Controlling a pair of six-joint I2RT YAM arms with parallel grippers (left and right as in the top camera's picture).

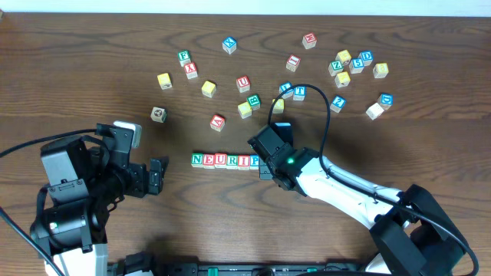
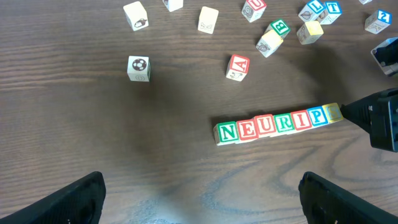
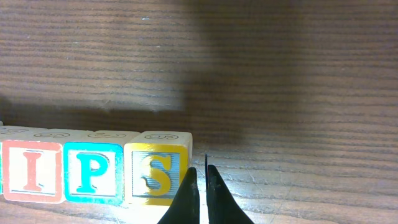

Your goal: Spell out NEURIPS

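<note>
A row of letter blocks (image 1: 225,160) lies on the table. It reads N, E, U, R, I, P in the overhead and left wrist view (image 2: 273,124). The right wrist view shows I, P and a yellow S block (image 3: 155,171) at the row's right end. My right gripper (image 3: 200,177) is shut and empty, its tips just right of the S block, at its edge. In the overhead view the right gripper (image 1: 265,162) covers the row's right end. My left gripper (image 2: 199,193) is open and empty, left of the row, near the front.
Several loose letter blocks lie scattered across the far half, among them a red A block (image 1: 218,121), a block with a picture (image 1: 158,114) and a cluster at the far right (image 1: 353,65). The right arm's cable (image 1: 326,107) loops over the blocks.
</note>
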